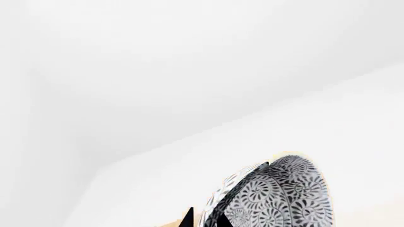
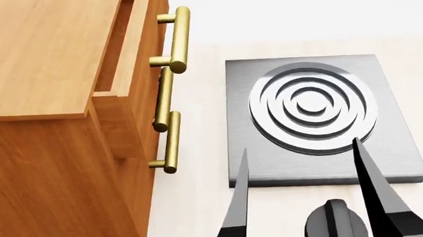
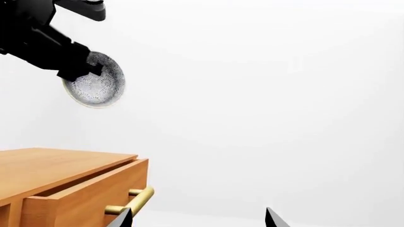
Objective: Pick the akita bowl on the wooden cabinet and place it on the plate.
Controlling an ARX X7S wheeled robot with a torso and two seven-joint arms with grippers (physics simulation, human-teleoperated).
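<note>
The akita bowl (image 3: 100, 87), white with a dark leafy pattern, hangs tilted in the air high above the wooden cabinet (image 3: 57, 172). My left gripper (image 3: 81, 71) is shut on its rim. In the left wrist view the bowl (image 1: 287, 196) fills the lower edge, and the two black fingertips of the left gripper (image 1: 205, 218) pinch its wall. My right gripper (image 2: 300, 146) is open and holds nothing, low in front of the cabinet (image 2: 41, 57) and over a grey burner slab. The plate is out of view.
The cabinet's top drawer (image 2: 126, 74) stands pulled out a little, with brass bar handles (image 2: 178, 39) sticking out toward the right gripper. A grey burner slab (image 2: 320, 113) with raised rings lies on the pale counter, with a black knob (image 2: 335, 220) in front of it.
</note>
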